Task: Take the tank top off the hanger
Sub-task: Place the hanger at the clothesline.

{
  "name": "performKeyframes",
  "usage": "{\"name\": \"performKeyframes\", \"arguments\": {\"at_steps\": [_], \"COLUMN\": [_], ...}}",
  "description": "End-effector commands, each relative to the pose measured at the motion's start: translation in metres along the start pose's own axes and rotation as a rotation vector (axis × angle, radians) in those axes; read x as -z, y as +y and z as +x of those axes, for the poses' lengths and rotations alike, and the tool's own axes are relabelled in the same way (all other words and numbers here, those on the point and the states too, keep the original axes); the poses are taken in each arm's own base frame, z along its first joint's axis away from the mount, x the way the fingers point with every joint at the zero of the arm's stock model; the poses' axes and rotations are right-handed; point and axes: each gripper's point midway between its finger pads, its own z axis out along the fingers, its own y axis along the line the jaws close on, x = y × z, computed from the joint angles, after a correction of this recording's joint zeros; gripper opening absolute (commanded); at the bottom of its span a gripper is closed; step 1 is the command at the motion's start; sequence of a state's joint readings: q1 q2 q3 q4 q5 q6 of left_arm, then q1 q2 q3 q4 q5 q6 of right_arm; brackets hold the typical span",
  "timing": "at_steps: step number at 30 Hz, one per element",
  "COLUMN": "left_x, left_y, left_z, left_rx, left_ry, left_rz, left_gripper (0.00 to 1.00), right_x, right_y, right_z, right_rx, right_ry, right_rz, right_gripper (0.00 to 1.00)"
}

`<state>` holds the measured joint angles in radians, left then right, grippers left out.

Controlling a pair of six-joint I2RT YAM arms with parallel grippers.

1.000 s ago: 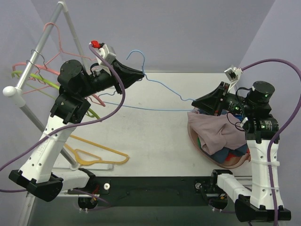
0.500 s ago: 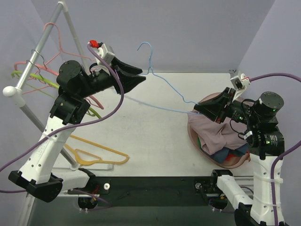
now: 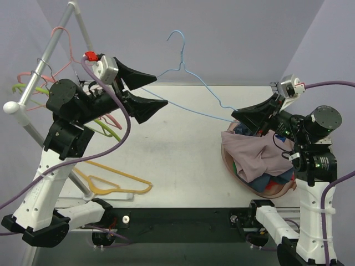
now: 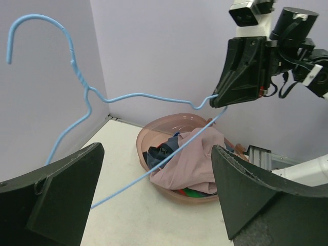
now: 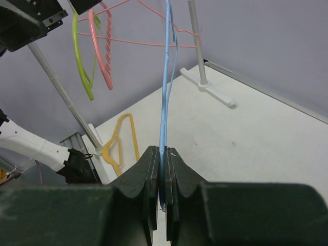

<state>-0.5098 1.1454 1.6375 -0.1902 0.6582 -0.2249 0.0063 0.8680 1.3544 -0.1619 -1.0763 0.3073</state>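
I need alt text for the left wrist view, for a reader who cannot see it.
The right gripper holds a bare blue wire hanger by one end above a pink basin of clothes with a mauve garment on top. The open left gripper frames the foreground.

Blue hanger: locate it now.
Top view, right of centre: the blue hanger is aloft, one end clamped in the right gripper above the basin, left gripper open nearby.

Right wrist view: blue hanger (image 5: 165, 102) runs off the top edge, so no hook in frame. Its lower end is buried inside the right gripper (image 5: 163, 152). Left wrist view: both hanger wires vanish behind one finger (image 4: 61, 200) of the left gripper (image 4: 158, 154). Top view: right arm (image 3: 310, 160) covers part of the basin (image 3: 226, 160) — clothes (image 3: 266, 182) under the tank top (image 3: 252, 158) mostly hidden.
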Motion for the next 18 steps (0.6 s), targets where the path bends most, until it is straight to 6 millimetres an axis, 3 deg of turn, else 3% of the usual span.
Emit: {"name": "performKeyframes", "arguments": {"at_steps": [1, 8, 11, 15, 18], "left_x": [0.023, 0.048, 0.059, 0.074, 0.081], "left_y": [-0.037, -0.064, -0.067, -0.068, -0.066], "left_z": [-0.035, -0.037, -0.047, -0.076, -0.086], "left_rx": [-0.010, 0.026, 0.008, -0.033, -0.052], "left_ry": [-0.097, -0.127, -0.136, -0.184, -0.193], "left_rz": [0.066, 0.109, 0.063, -0.019, -0.065], "left_gripper": [0.97, 0.97, 0.97, 0.97, 0.97], "right_x": [-0.014, -0.053, -0.071, -0.103, -0.126], "right_y": [0.009, 0.010, 0.012, 0.012, 0.020], "right_z": [-0.032, -0.039, -0.045, -0.050, -0.038], "right_rx": [0.070, 0.112, 0.146, 0.160, 0.147], "right_ry": [-0.080, -0.054, -0.057, -0.037, 0.006], "right_rz": [-0.059, -0.114, -0.139, -0.182, -0.244], "right_gripper": [0.00, 0.00, 0.00, 0.00, 0.00]}}
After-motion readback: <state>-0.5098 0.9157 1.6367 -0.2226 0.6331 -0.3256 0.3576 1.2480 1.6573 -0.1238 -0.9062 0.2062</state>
